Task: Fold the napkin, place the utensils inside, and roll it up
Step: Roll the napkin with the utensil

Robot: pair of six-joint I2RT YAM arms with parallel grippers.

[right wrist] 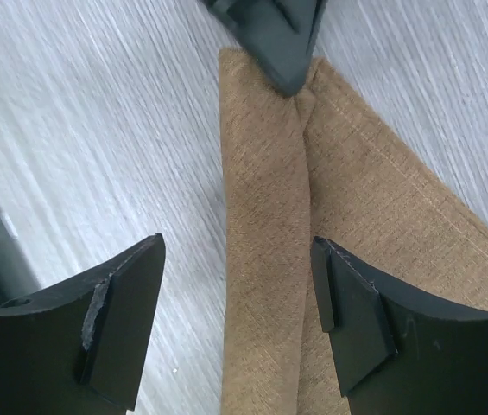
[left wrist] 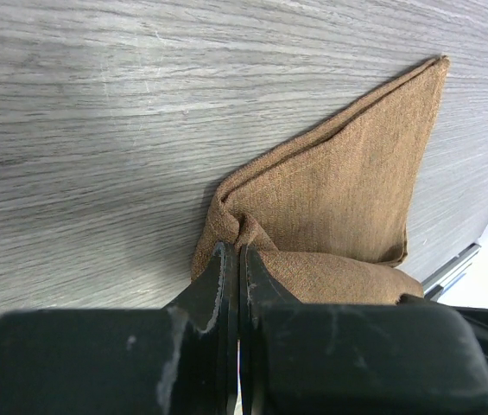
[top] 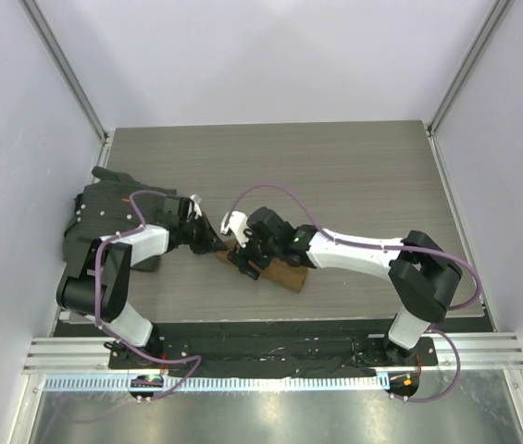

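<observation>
The tan-brown napkin lies near the table's front middle, folded, with one long edge rolled into a tube. My left gripper is shut on the left end of that roll, pinching a pucker of cloth; its tips also show in the right wrist view. The unrolled flap spreads to a point beyond it. My right gripper is open, its jaws straddling the roll just above it without touching. No knife shows in any view.
A dark grey-black textured mat lies bunched at the table's left edge, behind my left arm. The grey wood table stretches behind the napkin. A metal rail runs along the near edge.
</observation>
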